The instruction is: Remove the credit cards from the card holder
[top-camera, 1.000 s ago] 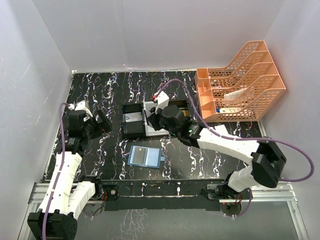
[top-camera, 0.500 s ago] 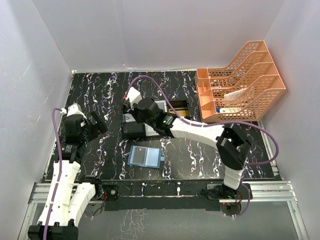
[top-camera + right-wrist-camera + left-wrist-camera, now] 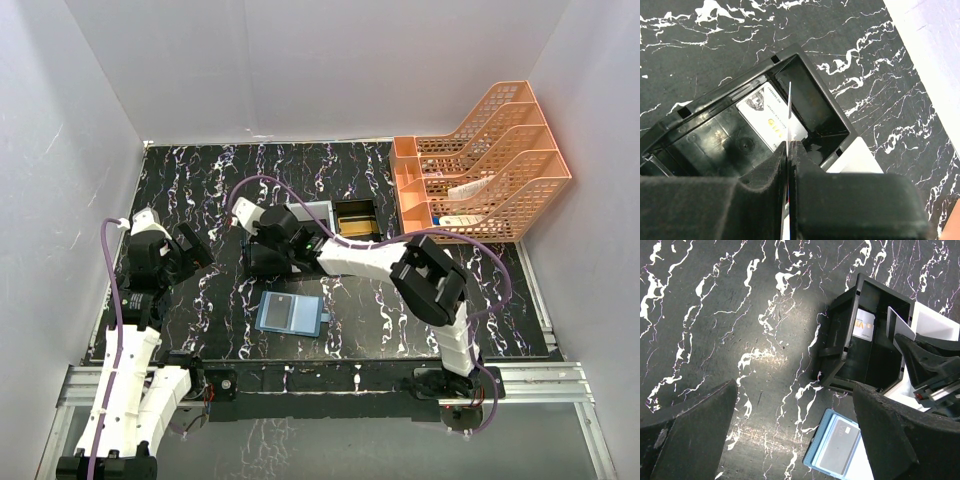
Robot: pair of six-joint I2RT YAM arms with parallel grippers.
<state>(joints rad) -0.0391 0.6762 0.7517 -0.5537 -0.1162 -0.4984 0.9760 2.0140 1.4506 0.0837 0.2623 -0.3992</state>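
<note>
Black, white-veined counter [image 3: 200,180] carries the blue card holder [image 3: 305,322], which lies open near the middle of the near edge with a silver-grey card [image 3: 839,452] showing in its pocket. Just beyond it, toward the counter's middle, stands the black-and-white tray [image 3: 837,347]. The right gripper [image 3: 789,146] hovers over the tray's left-hand black compartment. Its jaws are pressed together on a thin card [image 3: 790,107] held on edge, free end pointing down into the compartment, where a second card [image 3: 767,120] with gold lettering lies flat on the floor. The left gripper [image 3: 795,390] hangs over the left side of the counter, jaws wide apart and holding nothing. The step in hand looks to be the drop-off of a card taken from the holder. The next move probably calls for bringing the thin card lower and tipping it off vertical before letting go, so it lands flat rather than leaning on a wall — then going back to the holder for the silver-grey card.
</note>
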